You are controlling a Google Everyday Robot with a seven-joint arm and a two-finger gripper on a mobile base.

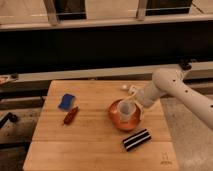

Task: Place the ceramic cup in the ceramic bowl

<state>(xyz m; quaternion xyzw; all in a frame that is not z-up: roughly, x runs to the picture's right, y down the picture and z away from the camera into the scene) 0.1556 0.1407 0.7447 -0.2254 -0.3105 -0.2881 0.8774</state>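
The white ceramic cup stands upright inside the orange-brown ceramic bowl, which sits on the wooden table right of centre. My gripper is at the cup's right side, over the bowl's right rim, at the end of the white arm that comes in from the right. The gripper touches or is very close to the cup.
A black-and-white striped block lies in front of the bowl. A blue sponge and a red-brown object lie on the table's left part. Small white lumps sit behind the bowl. A dark counter runs behind the table.
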